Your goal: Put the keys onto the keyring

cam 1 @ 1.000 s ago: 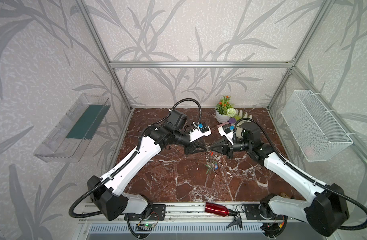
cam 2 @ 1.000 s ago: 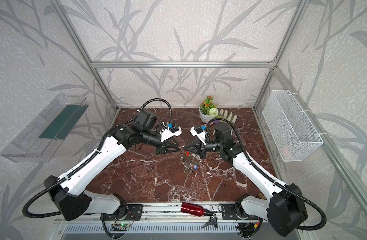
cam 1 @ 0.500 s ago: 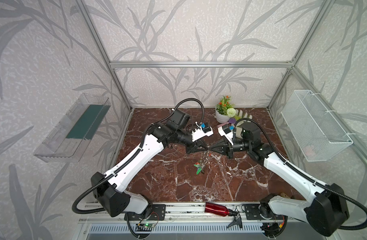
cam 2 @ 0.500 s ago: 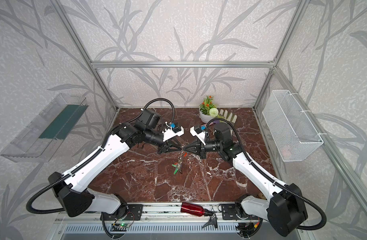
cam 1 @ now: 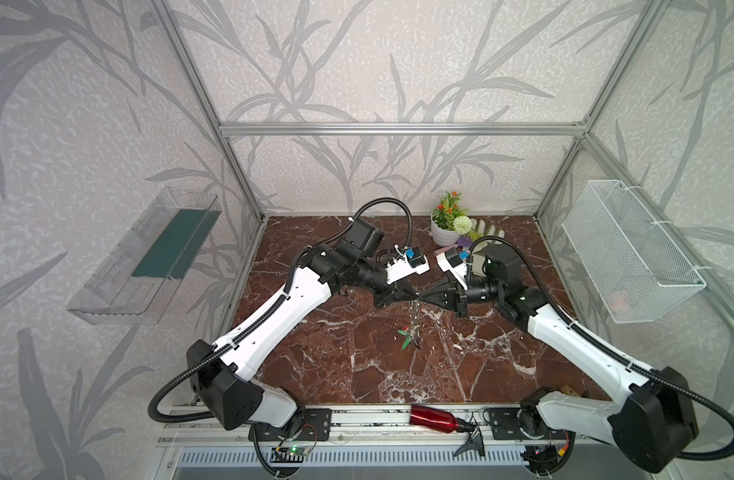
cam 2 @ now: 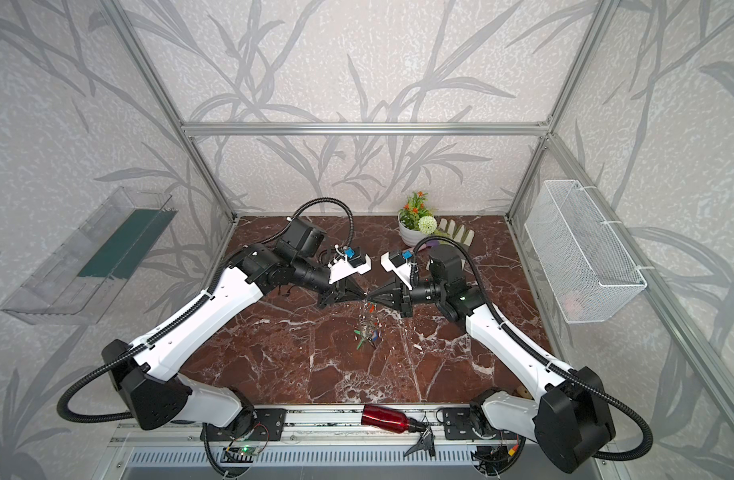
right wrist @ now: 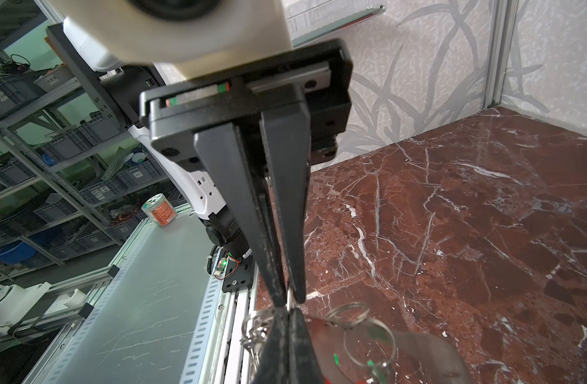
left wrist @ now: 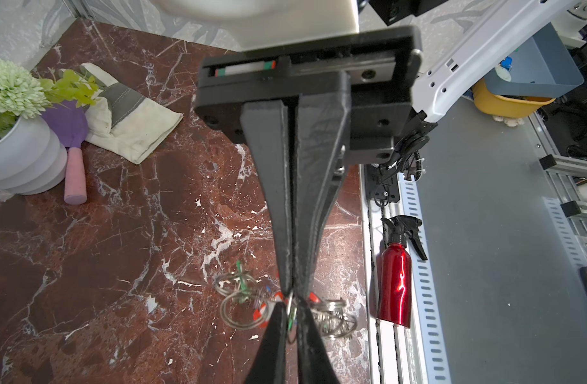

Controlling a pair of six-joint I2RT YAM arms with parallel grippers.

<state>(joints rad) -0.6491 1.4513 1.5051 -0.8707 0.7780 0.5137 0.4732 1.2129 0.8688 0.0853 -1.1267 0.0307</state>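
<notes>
Silver keyring (right wrist: pixel 428 355) rings: left end effector (left wrist: pixel 291 292) and right end effector (right wrist: pixel 288 297) both pinch them, closed.

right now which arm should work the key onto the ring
Left, probably. The left gripper and right gripper are both shut tip to tip on one split ring, so reach is equal, but only the left wrist view shows the red-orange tag clearly beside the tips.
</notes>
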